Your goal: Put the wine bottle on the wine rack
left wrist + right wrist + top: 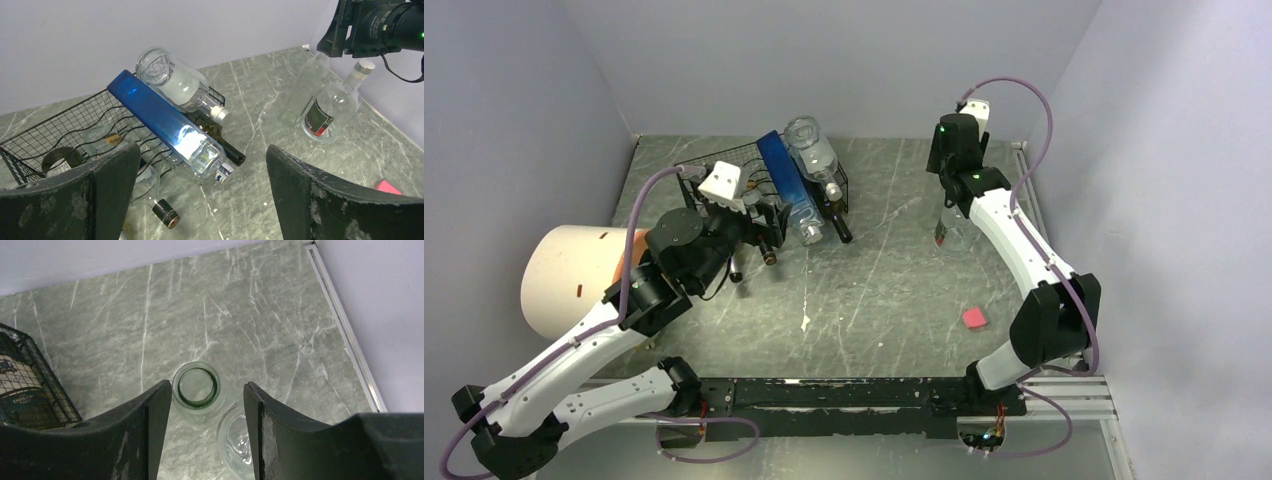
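Note:
The black wire-mesh wine rack [724, 165] stands at the back left and also shows in the left wrist view [60, 125]. On it lie a blue bottle [165, 125], a clear bottle [175, 82] and a dark bottle [232, 152]. My left gripper [764, 228] is open and empty, hovering at the rack's front [202, 150]. Two clear bottles stand upright at the back right: an uncapped wine bottle [305, 95] and a capped one with a red and black label [332, 107]. My right gripper [207, 387] is open above them, its jaws on either side of the uncapped bottle's mouth [196, 386], not touching.
A black-capped bottle neck [165, 212] sticks out of the rack's front. A pink block [974, 318] lies on the table at the right. A large white cylinder [569, 280] lies at the left edge. A metal rail [345, 325] runs along the right wall.

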`<control>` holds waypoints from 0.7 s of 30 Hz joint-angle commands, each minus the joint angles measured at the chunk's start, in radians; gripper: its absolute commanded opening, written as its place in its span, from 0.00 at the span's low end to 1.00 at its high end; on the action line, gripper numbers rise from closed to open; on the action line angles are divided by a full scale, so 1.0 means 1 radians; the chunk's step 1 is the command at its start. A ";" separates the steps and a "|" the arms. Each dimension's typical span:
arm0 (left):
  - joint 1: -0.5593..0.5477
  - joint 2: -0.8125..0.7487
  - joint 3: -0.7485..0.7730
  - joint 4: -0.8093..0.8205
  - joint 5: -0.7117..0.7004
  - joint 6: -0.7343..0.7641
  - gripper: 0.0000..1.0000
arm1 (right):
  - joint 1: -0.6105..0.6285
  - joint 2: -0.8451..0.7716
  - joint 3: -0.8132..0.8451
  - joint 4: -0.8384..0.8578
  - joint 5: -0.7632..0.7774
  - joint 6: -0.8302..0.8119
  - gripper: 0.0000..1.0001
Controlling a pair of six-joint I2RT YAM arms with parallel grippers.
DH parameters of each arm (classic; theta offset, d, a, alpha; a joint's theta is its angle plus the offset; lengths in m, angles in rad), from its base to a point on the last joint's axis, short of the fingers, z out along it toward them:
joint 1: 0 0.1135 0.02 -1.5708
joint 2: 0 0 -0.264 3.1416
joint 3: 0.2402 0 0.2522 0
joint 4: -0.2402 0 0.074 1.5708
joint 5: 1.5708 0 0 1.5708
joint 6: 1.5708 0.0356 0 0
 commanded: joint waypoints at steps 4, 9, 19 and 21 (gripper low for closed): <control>0.002 0.000 -0.002 0.039 -0.002 0.002 0.99 | -0.048 0.030 -0.012 0.088 -0.075 -0.019 0.57; 0.000 0.005 -0.006 0.052 -0.003 0.006 0.99 | -0.049 0.033 -0.019 0.114 -0.157 -0.035 0.47; 0.001 0.039 -0.018 0.104 0.025 -0.007 0.98 | -0.050 -0.020 -0.012 0.063 -0.227 -0.013 0.12; 0.002 0.056 -0.034 0.137 0.047 -0.010 0.98 | -0.048 -0.050 -0.012 0.046 -0.262 0.000 0.09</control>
